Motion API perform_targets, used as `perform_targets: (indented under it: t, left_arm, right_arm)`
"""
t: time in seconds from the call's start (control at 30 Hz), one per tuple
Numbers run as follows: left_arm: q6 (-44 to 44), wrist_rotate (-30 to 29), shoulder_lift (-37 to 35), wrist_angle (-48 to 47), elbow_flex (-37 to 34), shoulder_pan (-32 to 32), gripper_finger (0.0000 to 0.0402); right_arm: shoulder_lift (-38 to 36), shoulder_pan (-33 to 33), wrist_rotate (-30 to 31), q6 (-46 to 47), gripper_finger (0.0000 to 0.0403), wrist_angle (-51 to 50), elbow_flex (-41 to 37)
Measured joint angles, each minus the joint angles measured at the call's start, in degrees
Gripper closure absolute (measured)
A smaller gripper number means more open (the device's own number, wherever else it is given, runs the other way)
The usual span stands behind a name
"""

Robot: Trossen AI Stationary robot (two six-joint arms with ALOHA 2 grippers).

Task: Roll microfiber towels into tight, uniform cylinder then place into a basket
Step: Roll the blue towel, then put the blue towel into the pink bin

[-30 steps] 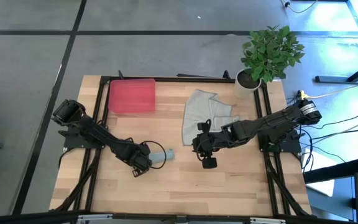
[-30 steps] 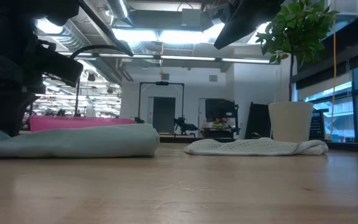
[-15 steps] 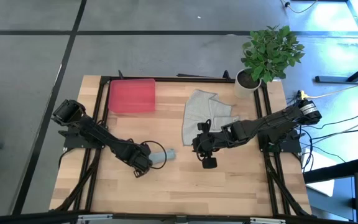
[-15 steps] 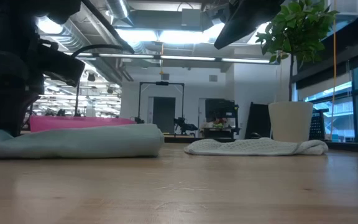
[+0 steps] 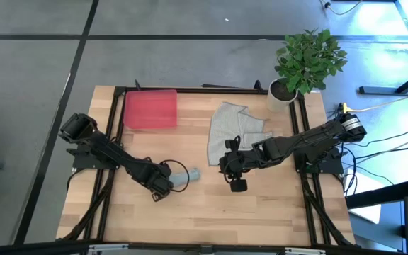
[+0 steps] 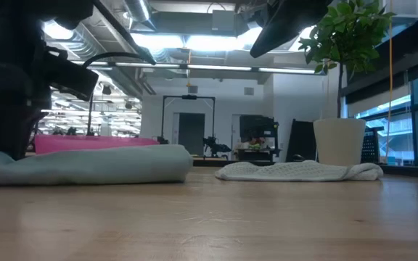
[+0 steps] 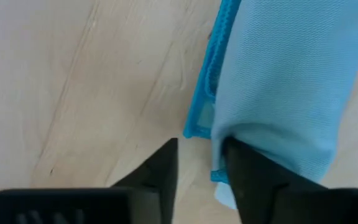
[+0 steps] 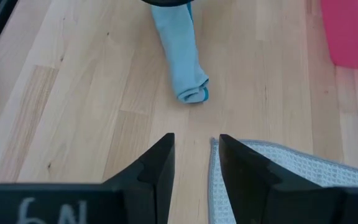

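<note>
We've got the blue towel [image 5: 188, 175] rolled, left jaws loosened beside it; grey towel [image 5: 234, 126] still flat, red basket [image 5: 150, 108] empty, right jaws parted.

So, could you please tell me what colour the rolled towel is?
Pale blue-teal; the rolled towel shows best in the right wrist view.

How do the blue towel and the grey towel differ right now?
The blue towel is rolled into a cylinder; the grey towel lies spread out and rumpled. The blue one sits at the left gripper, while the grey one lies near the plant pot, its edge by the right gripper. Both rest on the table, neither in the red basket.
</note>
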Motion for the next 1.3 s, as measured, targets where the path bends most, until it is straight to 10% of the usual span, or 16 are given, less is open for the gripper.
perform_targets:
  t: [0.6, 1.3]
  left_arm:
    - [-0.1, -5.4, -12.8, -0.8, 0.0, 0.0, 0.0192]
    - [19.7, -9.2, -2.7, 20.0, 0.0, 2.3, 0.0005]
  right_arm:
    - [0.0, 0.0, 0.0, 0.0, 0.0276, 0.0, 0.0]
    - [0.0, 0.0, 0.0, 0.0, 0.0276, 0.7, 0.0]
